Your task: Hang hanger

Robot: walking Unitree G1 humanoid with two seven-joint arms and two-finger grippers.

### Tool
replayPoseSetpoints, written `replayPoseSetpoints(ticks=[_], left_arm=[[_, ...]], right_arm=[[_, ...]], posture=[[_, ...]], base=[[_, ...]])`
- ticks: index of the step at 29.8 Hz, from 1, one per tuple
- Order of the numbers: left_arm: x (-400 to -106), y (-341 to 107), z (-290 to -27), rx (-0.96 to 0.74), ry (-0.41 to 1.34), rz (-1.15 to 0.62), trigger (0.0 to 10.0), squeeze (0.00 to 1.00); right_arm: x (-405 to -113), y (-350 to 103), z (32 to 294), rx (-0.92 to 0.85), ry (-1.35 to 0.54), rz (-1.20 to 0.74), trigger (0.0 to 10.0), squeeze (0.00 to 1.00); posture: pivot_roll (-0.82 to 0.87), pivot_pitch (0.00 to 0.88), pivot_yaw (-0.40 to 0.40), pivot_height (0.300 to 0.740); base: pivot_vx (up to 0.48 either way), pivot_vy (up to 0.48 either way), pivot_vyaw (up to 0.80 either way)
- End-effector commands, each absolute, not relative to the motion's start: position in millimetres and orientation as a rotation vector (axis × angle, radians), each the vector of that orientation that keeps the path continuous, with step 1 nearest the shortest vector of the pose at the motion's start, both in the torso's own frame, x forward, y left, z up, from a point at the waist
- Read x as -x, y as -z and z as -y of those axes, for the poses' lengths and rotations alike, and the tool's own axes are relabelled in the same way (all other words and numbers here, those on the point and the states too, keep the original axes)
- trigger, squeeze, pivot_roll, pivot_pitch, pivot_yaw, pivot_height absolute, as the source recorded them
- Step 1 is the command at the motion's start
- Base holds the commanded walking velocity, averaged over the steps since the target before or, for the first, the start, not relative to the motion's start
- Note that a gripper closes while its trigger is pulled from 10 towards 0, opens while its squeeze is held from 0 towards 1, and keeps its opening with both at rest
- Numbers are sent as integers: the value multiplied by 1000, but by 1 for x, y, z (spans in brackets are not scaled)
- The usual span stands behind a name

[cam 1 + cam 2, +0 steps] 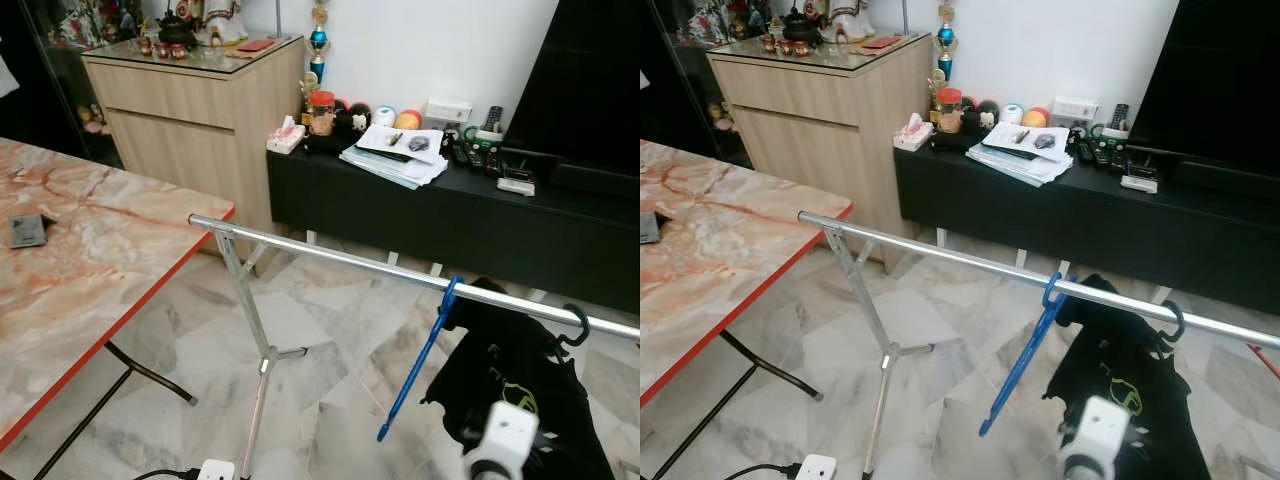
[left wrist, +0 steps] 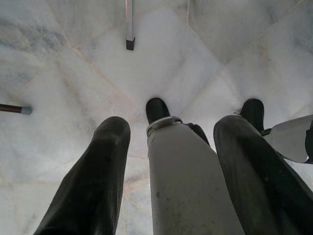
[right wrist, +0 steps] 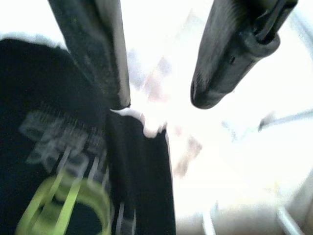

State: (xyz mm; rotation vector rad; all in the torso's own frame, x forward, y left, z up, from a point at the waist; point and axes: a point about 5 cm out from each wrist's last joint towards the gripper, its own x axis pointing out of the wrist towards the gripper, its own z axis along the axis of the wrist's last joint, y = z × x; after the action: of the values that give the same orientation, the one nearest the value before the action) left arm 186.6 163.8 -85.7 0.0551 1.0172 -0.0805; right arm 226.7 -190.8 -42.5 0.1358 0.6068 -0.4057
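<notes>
Marble-topped table point(image 1: 70, 270) at far left, cut off by the frame edge. Steel clothes rail point(image 1: 340, 259) running rightward, far end out of frame. Blue hanger point(image 1: 420, 355) hooked over the rail, hanging tilted, thin and bare. Just beside it, black garment point(image 1: 520, 390) on a dark hanger point(image 1: 573, 325), lower part hidden by the right wrist. Left gripper point(image 2: 166, 161) spread above the marble floor point(image 2: 73, 63). Right gripper point(image 3: 156, 73) blurred, fingers apart by the garment.

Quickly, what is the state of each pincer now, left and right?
Left pincer: open, holding nothing, pointing down at the floor.
Right pincer: open, beside the black shirt, holding nothing.
</notes>
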Motion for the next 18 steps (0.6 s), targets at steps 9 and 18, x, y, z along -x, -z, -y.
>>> replayPoseSetpoints(ticks=[9,18], left_arm=[[-184,87,-164,-73,73,-1023,10000,0],[-185,87,-165,-81,67,-1029,10000,0]], right_arm=[[-195,78,162,-30,61,-871,10000,0],[-183,85,166,-53,78,-917,10000,0]], posture=[[30,0,-15,740],[13,0,9,740]], base=[[0,0,0],[0,0,0]])
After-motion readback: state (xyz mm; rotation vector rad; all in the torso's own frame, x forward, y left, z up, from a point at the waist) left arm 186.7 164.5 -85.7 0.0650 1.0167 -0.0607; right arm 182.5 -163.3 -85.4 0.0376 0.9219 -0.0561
